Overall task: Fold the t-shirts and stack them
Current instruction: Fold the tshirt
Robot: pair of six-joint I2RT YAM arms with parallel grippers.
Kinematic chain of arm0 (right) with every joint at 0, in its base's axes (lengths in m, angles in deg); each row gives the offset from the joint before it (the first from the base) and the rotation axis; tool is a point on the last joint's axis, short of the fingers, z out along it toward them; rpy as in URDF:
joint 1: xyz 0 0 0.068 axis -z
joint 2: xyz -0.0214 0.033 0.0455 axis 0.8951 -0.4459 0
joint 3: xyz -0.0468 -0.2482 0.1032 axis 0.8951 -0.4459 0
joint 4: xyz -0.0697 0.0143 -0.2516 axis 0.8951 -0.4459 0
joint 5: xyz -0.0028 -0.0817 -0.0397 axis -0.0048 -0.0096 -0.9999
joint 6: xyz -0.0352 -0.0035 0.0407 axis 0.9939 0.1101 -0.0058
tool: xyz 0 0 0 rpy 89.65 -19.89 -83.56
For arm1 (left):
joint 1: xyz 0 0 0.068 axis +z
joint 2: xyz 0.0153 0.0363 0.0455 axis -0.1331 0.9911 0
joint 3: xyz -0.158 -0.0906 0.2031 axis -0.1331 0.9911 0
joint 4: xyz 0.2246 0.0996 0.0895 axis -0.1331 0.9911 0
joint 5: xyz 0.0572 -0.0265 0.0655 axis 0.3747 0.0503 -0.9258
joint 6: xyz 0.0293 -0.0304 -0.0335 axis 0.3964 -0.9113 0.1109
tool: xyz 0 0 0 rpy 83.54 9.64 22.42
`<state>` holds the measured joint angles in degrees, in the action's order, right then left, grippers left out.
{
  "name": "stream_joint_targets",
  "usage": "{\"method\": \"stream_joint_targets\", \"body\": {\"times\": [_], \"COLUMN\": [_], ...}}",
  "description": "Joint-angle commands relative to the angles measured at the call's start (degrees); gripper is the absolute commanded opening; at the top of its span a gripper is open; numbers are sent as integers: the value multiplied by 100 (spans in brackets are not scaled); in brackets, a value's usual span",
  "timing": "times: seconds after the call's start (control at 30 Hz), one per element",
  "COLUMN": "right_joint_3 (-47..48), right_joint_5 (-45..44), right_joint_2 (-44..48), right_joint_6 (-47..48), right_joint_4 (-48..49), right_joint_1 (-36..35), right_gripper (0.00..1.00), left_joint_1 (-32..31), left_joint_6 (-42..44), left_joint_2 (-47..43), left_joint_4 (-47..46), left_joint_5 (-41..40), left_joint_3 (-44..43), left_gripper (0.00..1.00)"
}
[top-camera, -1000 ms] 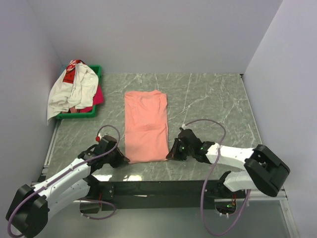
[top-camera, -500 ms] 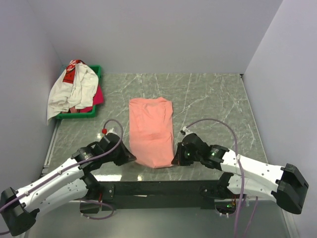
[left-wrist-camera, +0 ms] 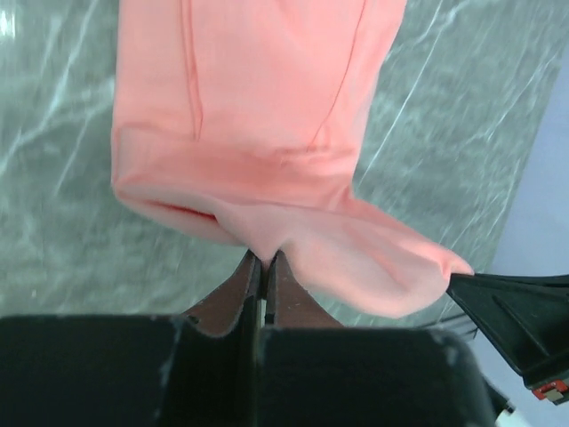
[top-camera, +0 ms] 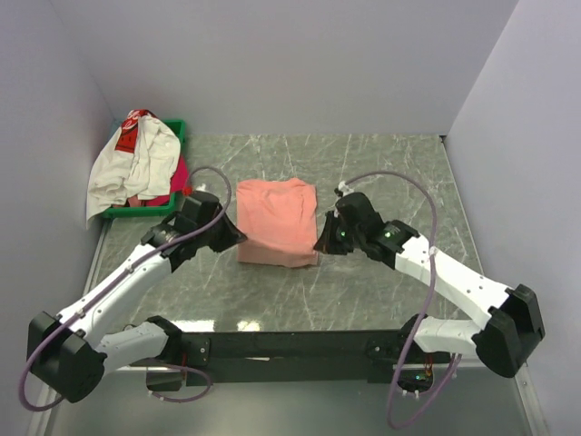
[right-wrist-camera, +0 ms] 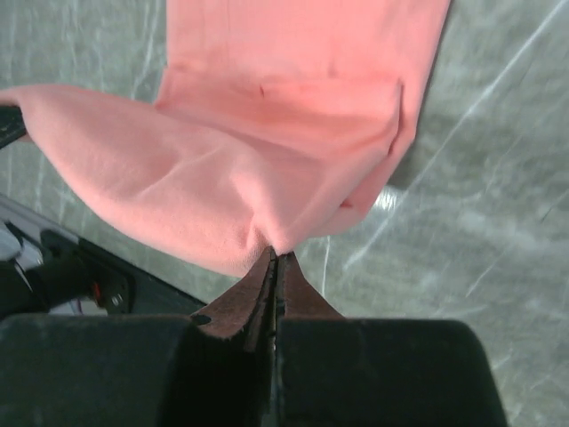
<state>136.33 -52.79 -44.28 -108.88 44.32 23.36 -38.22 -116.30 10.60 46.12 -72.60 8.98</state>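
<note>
The salmon-pink t-shirt [top-camera: 277,221] lies on the marble table's middle, its near end lifted above its near half. My left gripper [top-camera: 238,238] is shut on its near left corner [left-wrist-camera: 267,231]. My right gripper [top-camera: 320,243] is shut on its near right corner [right-wrist-camera: 267,222]. Both hold the cloth a little above the table. The white t-shirt with a red patch [top-camera: 136,163] lies heaped over the magenta-pink t-shirt [top-camera: 179,175] at the back left.
The green plastic tray [top-camera: 178,129] holding the two other shirts stands in the back left corner against the left wall. Grey walls close in the table [top-camera: 381,173] on three sides. The black base rail [top-camera: 290,345] runs along the near edge.
Both grippers have carried the salmon shirt's near end up and away from the bases, folding it toward the far half. The shirt's outline is now about two thirds as long.
</note>
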Motion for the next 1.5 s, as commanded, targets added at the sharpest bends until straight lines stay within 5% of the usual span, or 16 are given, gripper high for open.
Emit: {"method": "stream_joint_targets", "body": {"times": [0.0, 1.1, 1.2, 1.23, 1.27, 1.33, 1.47], "right_joint_3": [605, 4929, 5308, 5343, 5448, 5719, 5784], "right_joint_5": [192, 1326, 1230, 1212, 1125, 897, 545], "right_joint_2": [-397, -5055, -5434, -5479, -5505, -5541, -5191], "right_joint_6": [354, 1145, 1163, 1119, 1145, 1250, 1374], "right_joint_4": [122, -114, -229, -221, -238, -465, -625], "right_joint_1": [280, 2047, 2187, 2232, 2276, 2355, 2434], "right_gripper": [0, 1, 25, 33, 46, 54, 57], "left_joint_1": [349, 1659, 1782, 1826, 1931, 2045, 2143], "left_joint_6": [467, 502, 581, 564, 529, 441, 493], "left_joint_2": [413, 4720, 5203, 5258, 5267, 5119, 4653], "left_joint_4": [-588, -2539, -2707, -2785, -3021, -3250, -3112], "left_joint_5": [282, 1160, 1441, 1477, 1495, 1496, 1215], "left_joint_3": [-466, -3296, -3603, -3621, -3569, -3359, -3173], "left_gripper": [0, 1, 25, 42, 47, 59, 57]}}
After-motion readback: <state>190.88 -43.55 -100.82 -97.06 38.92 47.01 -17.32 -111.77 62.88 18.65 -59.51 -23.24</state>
